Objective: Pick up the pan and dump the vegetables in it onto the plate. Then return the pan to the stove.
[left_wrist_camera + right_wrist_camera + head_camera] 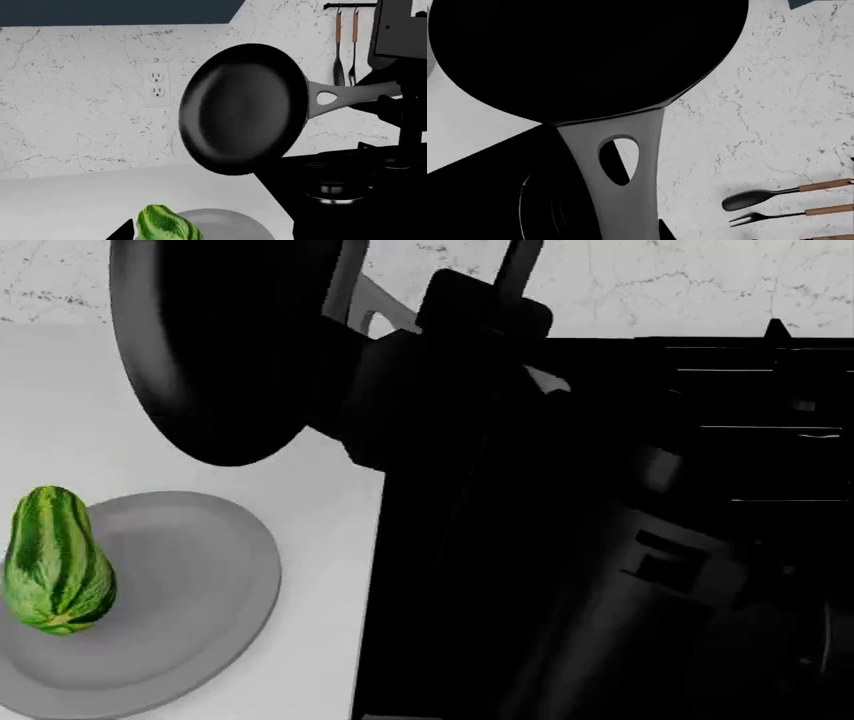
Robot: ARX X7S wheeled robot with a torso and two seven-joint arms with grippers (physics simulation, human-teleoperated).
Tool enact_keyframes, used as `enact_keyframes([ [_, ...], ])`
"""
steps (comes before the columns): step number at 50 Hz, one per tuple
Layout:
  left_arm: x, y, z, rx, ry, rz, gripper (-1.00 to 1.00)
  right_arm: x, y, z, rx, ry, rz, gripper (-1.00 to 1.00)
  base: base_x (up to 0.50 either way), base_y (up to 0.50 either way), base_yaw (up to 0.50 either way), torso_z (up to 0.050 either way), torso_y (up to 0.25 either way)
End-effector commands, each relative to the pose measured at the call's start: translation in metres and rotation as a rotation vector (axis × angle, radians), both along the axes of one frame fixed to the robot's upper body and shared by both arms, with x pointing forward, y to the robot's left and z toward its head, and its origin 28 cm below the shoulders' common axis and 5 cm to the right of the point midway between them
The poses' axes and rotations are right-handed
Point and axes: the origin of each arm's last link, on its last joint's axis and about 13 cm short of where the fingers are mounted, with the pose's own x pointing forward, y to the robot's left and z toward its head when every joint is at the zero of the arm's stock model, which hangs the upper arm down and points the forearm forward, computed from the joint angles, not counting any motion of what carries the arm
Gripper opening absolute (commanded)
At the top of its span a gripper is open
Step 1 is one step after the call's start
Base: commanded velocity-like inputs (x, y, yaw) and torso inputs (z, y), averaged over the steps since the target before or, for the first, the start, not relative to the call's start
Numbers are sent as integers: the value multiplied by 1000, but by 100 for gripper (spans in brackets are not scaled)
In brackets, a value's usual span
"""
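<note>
Right-arm links (pixel 534 540) fill the foreground of the head view and hide most of the stove (pixel 747 420) behind them. This arm carries the pan (pixel 243 107) by its handle, clear of the stove and tipped steeply on edge, with the handle bracket (pixel 617 160) reaching back toward the wrist. The right fingers show only in part at the handle; whether they are clenched on the handle cannot be confirmed. The left fingers are visible at the bottom edge of the left wrist view, spread apart.

The vegetable (pixel 56 560) is out of the pan and rests on the plate (pixel 200 590), at the rim farthest from the stove. The plate lies on the counter (pixel 320 540) just beside the stove.

Hazards for the return step:
- Vegetable sits at the plate's rim; any knock to the plate could roll it onto the counter.
- Tilted pan may catch a grate (pixel 373 150) if lowered before levelling.
- Blocked head view limits burner alignment.
</note>
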Motion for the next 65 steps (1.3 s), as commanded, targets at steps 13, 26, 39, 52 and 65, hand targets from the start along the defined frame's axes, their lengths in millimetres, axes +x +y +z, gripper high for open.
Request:
enact_keyframes([
  [13, 4, 0, -1, 6, 15, -33, 100, -39, -94, -21, 572, -177, -331, -100, 0, 0, 0, 1, 2],
  [26, 4, -1, -3, 11, 19, -33, 100, -41, -138, -45, 831, -108, -456, -100, 0, 0, 0, 0, 2],
  [39, 5, -4, -1, 27, 17, -29, 100, -36, -142, -72, 944, -1, -477, -100, 0, 0, 0, 1, 2],
  [52, 6, -6, -2, 35, 17, -23, 100, -6, -134, -87, 1118, 157, -434, -100, 0, 0, 0, 1, 2],
  [65, 5, -6, -2, 36, 18, -19, 100, 6, -140, -124, 1195, 235, -500, -100, 0, 0, 0, 1, 3],
])
